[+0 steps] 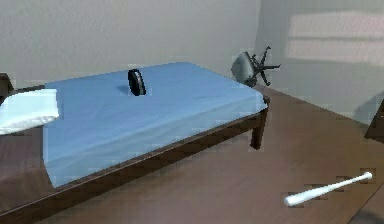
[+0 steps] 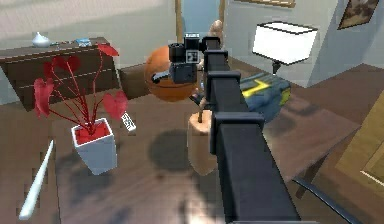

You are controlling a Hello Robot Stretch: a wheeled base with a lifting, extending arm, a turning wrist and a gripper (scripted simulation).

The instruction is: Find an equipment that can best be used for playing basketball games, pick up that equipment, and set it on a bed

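Saw open wood floor [image 1: 225,180] between the bed [image 1: 190,95] and a baseball bat [image 1: 328,189], decent room there. Caught the end effector [image 2: 176,68] holding the basketball [image 2: 160,82] up off the floor, near a red plant [image 2: 75,90].

forward view: looks ahead and somewhat down from the robot, over wood floor [image 1: 230,180] to a near bed [image 1: 150,105] across its left and middle.
arm side view: looks out sideways from the robot's body along the arm [image 2: 245,160]; the gripper [image 2: 180,60] stands at the arm's far end, top middle.
shared: a white bat [image 1: 328,190] on the floor at the forward view's lower right, which also lies at the arm side view's lower left [image 2: 38,185], well left of the fingers and nearer the camera.
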